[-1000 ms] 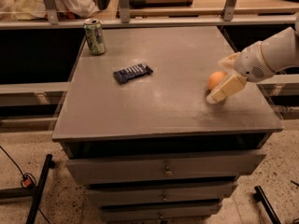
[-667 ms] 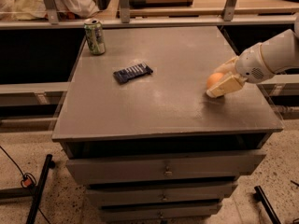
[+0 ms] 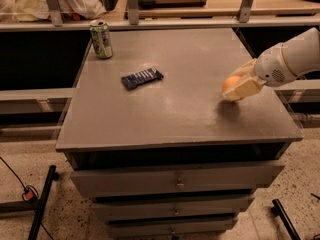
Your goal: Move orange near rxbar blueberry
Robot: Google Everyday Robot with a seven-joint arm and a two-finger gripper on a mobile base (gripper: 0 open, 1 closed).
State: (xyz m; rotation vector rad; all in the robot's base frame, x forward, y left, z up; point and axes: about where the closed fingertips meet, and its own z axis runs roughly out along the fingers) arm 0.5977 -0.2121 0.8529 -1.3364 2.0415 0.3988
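The orange (image 3: 230, 83) is a small round fruit held between the pale fingers of my gripper (image 3: 236, 86) at the right side of the grey cabinet top (image 3: 175, 114). The white arm comes in from the right edge. The rxbar blueberry (image 3: 142, 77), a flat dark navy bar with pale lettering, lies on the cabinet top left of centre, well to the left of the orange.
A green-and-white drink can (image 3: 101, 39) stands upright at the back left corner. Behind the cabinet runs a shelf rail with metal posts (image 3: 132, 3). Drawers (image 3: 176, 183) are below the top. Black stand legs lie on the floor at both sides.
My gripper has closed on the orange and shifted slightly left. The bar and the can have not moved.
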